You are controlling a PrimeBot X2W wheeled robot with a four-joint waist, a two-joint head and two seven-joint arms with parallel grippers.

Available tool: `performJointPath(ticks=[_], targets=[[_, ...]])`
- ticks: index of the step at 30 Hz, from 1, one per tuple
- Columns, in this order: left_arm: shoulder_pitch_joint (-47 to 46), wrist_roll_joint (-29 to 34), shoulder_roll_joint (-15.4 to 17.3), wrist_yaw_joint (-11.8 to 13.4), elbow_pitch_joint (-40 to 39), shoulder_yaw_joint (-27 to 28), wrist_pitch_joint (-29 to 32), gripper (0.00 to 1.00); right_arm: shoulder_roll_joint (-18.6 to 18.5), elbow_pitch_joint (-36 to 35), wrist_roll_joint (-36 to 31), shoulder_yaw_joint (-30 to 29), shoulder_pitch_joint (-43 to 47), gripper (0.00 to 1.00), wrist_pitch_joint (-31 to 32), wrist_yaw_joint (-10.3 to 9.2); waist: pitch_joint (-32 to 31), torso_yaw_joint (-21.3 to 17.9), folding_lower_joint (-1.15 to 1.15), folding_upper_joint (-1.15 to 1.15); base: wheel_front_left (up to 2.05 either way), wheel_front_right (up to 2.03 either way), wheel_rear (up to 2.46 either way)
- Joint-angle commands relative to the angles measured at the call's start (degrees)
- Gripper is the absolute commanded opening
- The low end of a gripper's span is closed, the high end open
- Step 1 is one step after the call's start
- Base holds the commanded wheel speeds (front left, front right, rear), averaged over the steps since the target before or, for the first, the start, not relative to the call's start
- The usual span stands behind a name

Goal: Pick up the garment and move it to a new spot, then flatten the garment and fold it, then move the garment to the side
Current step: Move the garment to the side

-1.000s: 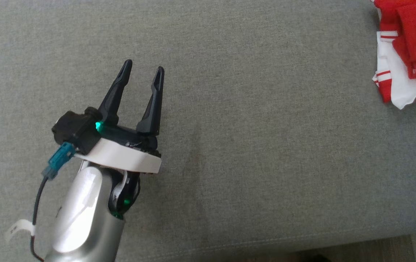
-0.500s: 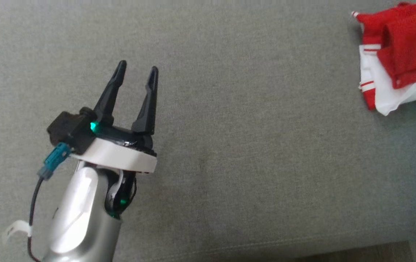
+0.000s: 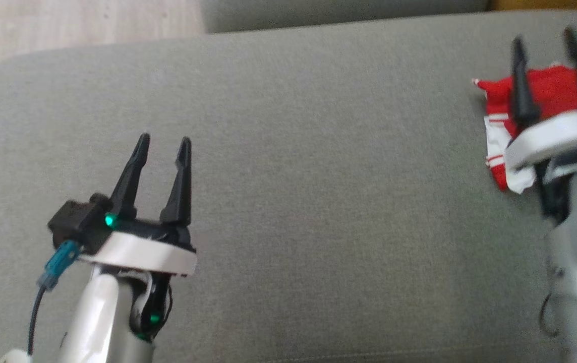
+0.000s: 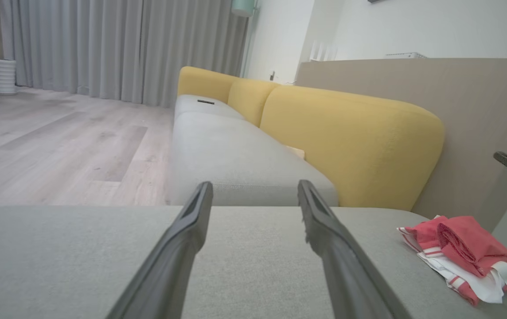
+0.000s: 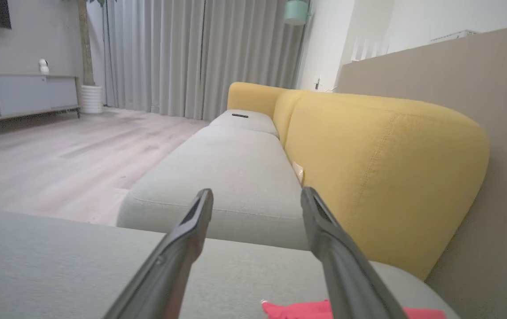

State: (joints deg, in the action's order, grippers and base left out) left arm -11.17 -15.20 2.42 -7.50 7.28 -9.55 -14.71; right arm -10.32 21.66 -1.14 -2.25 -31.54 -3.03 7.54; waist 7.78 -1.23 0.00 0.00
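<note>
Grey sofa seat [image 3: 319, 176] spans the scene; floor beyond its far left corner. Yellow backrest [image 4: 351, 141] runs along the next seat over, far side.

Garment [image 3: 548, 91]: red and white, folded into a small, layered bundle at the far right of the seat, lying on the fabric.

Left gripper [image 3: 165, 138]: near left, above bare seat, fingers spread, nothing between them, well apart from the garment.

Right gripper [image 3: 543, 36]: far right, over the garment, fingers likewise spread and empty. Contact with the cloth: cannot tell.
</note>
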Motion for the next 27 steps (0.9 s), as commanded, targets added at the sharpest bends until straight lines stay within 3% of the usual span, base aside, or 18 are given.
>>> performJointPath(ticks=[1, 10, 17, 27], targets=[[-0.6, 0.4, 0.5, 0.0, -2.3, 2.6, -0.3, 1.0, 1.0, -2.7, 1.2, 0.6, 1.3, 1.0, -1.7, -0.05, -2.3, 1.7, 0.0, 0.0, 0.0, 0.0, 0.0], [4.8, -0.3, 0.5, 0.3, -2.6, 4.9, -0.3, 1.0, 7.1, -4.5, 8.2, -1.1, 14.1, 1.0, -8.6, -0.05, -6.1, 3.7, 0.0, 0.0, 0.0, 0.0, 0.0], [7.8, -1.5, 0.5, 1.1, -2.0, 4.5, -0.3, 1.0, 7.4, -1.9, 15.1, 1.9, 19.9, 1.0, -11.2, -0.05, -6.8, 4.1, 0.0, 0.0, 0.0, 0.0, 0.0], [8.7, -0.8, 0.5, 3.3, -2.0, 5.0, -0.3, 1.0, 7.4, -0.7, 15.7, 4.2, 20.9, 1.0, -11.9, -0.05, -6.8, 4.2, 0.0, 0.0, 0.0, 0.0, 0.0]])
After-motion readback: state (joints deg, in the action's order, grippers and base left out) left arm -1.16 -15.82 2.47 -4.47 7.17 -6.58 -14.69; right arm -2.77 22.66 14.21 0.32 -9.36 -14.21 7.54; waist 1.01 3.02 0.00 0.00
